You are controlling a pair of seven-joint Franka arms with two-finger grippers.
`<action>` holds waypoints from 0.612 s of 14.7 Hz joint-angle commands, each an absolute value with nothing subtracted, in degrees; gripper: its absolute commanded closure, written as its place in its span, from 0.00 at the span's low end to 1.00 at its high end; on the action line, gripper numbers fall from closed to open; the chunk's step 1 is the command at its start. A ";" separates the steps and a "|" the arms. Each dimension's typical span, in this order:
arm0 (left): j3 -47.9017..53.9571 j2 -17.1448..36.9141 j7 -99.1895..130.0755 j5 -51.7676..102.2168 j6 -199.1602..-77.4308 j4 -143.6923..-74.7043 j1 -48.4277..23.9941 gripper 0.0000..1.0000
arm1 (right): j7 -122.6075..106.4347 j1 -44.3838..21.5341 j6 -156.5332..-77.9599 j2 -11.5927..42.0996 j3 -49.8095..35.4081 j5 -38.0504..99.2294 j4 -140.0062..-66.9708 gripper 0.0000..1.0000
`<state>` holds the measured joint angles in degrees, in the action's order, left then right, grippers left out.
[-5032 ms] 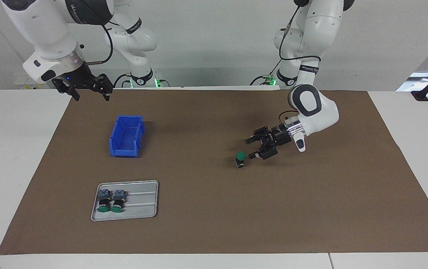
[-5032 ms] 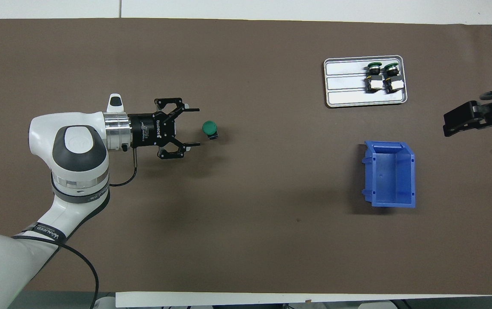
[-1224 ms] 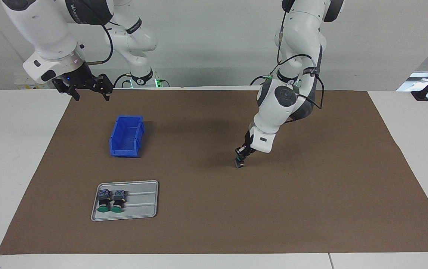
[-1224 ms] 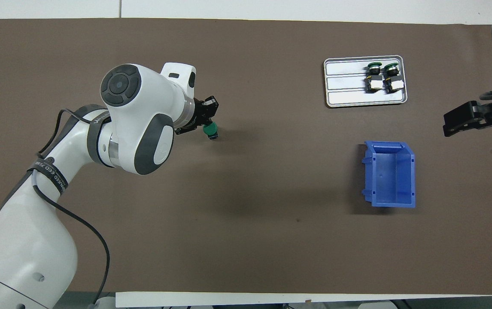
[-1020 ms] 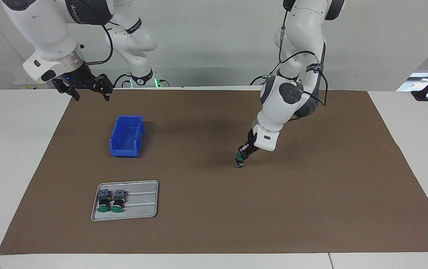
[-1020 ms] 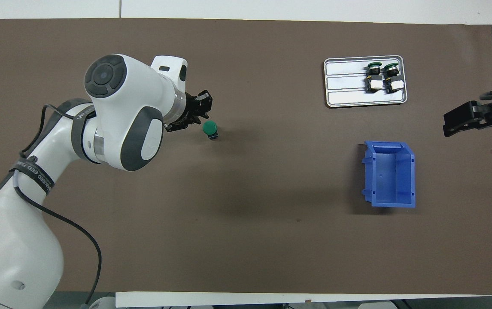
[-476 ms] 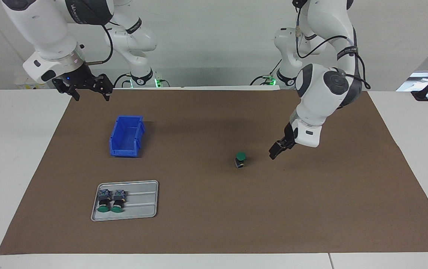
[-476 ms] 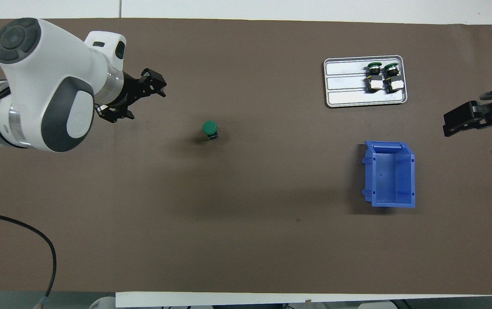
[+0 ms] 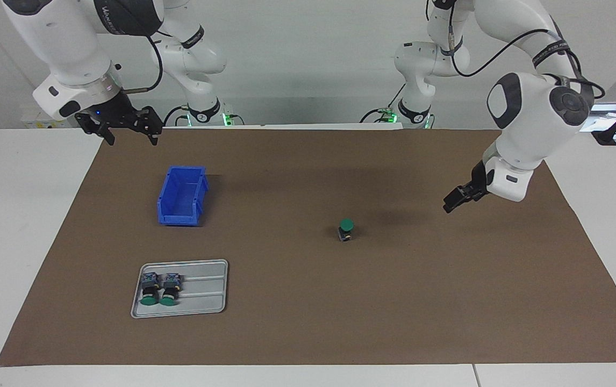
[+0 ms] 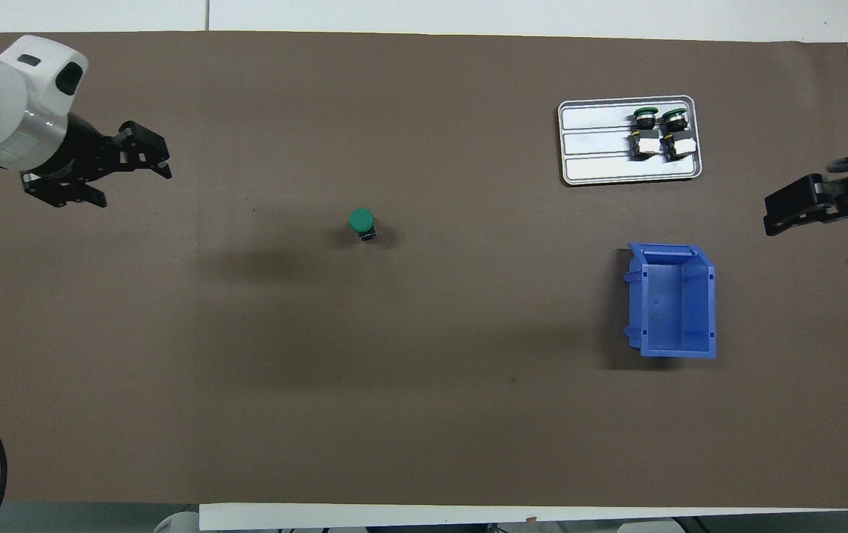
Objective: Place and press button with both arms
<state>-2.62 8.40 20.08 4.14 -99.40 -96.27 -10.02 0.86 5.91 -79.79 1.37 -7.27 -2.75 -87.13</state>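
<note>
Brown matting (image 9: 308, 301) covers the counter (image 9: 18, 242), and near the middle of the facing view the button (image 9: 346, 229) stands alone and upright on it, green cap uppermost, contact block down. That posture looks deliberate: with the cap facing up, a press from above would meet it squarely. Nothing touches it.

The left gripper (image 9: 454, 200) hangs at the right of the facing view, over bare matting toward the left arm's end of the counter, well apart from the button. In the overhead view its two fingers (image 10: 144, 141) stand clearly spread, and it carries nothing. Its distance from the switch suggests the arm has no immediate business with it.

The right gripper (image 9: 125, 124) waits at the upper left of the facing view, over the matting's edge, its fingers parted and empty.

Below it in that view sits a blue open-topped bin (image 9: 181, 195), with nothing visible inside. Lower still, at the lower left, a grey metal tray (image 9: 200, 293) holds two more push-buttons (image 9: 158, 287) lying on their sides, side by side, green caps pointing away from the robots: apparently the stock from which such switches are drawn.
</note>
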 commanded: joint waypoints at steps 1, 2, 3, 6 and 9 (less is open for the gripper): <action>-2.37 4.76 13.11 1.94 -93.45 -95.89 -6.60 0.00 | -0.18 6.42 -79.72 0.09 -7.56 -2.72 -88.51 0.01; -2.37 4.14 11.96 1.85 -91.60 -95.28 -5.90 0.00 | -0.18 6.42 -79.72 0.09 -7.56 -2.72 -88.51 0.01; -2.37 4.04 11.69 1.85 -88.54 -93.62 -5.11 0.00 | -0.18 6.42 -79.72 0.09 -7.56 -2.72 -88.59 0.01; -2.37 3.96 11.42 1.85 -84.48 -91.24 -2.91 0.00 | -0.18 6.42 -79.72 0.09 -7.56 -2.72 -88.51 0.01; -2.29 2.47 11.43 1.85 -80.34 -90.53 -2.90 0.00 | -0.18 6.42 -79.72 0.09 -7.56 -2.72 -88.51 0.01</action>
<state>-2.80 3.35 12.14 2.92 -83.67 -91.50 -3.33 0.86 5.91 -79.79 1.37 -7.27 -2.75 -87.13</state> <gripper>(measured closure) 0.000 0.009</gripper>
